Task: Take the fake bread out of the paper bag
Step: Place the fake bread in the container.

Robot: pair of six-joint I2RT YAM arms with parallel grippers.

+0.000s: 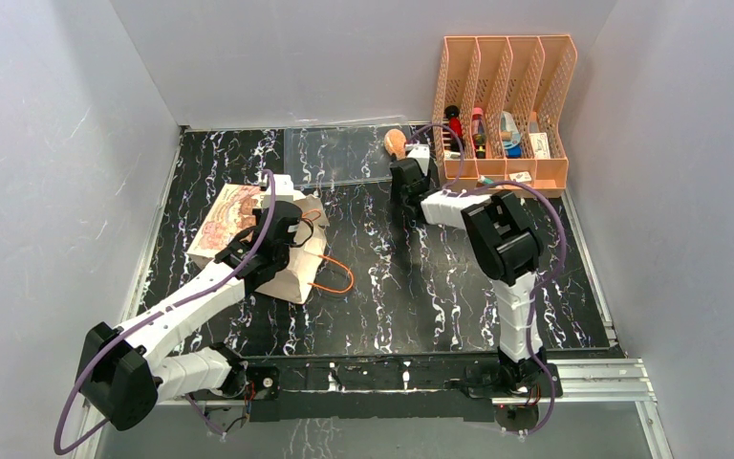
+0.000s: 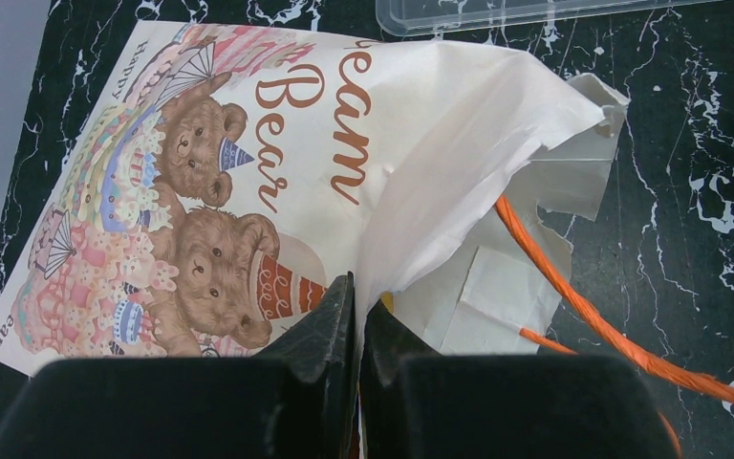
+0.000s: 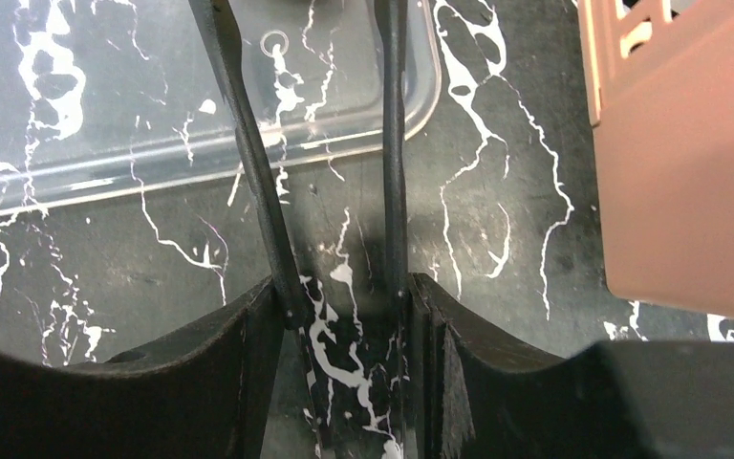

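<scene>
Black fingers (image 2: 339, 325) of the left pincer (image 2: 357, 292) fill the bottom of the left wrist view. They are pressed together with no gap, and a fold of cream paper from the mouth of the paper bag (image 2: 277, 124) runs down between their tips, so the left pincer is pinching the bag's upper edge. The bag lies on its side on the left half of the black marbled bench (image 1: 420, 287), teddy-bear print face up, mouth towards the middle. One orange cord handle (image 2: 573, 287) trails out onto the bench. What is inside the bag cannot be seen.

The right pincer (image 3: 311, 57) is at the far side of the bench, its jaws about half apart with the two arms of long black tongs between them. The tongs reach over the near right corner of the clear plastic tray (image 3: 105, 153), just beside the orange file rack (image 1: 507, 96). One tan oval bun (image 1: 395, 143) sits at the tray's far right end, just beyond that pincer.
</scene>
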